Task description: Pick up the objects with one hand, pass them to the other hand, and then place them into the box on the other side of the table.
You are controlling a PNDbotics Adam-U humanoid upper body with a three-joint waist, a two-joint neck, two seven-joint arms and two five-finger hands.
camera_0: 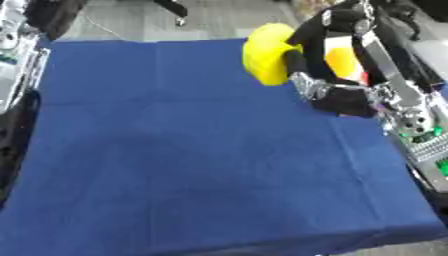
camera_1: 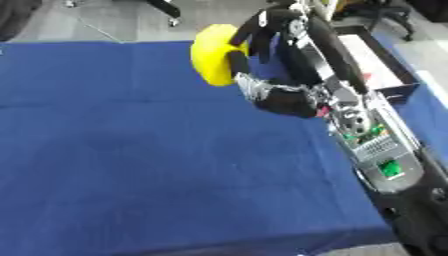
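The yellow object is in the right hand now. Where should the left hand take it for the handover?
Probably the rounded left side of the yellow object, approached from the left. That side bulges clear over the blue cloth, while the right robot hand holds only its right side with curled fingers.

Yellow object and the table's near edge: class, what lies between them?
Only bare blue cloth lies between the yellow object, held by the right hand, and the near edge, as the left eye view shows.
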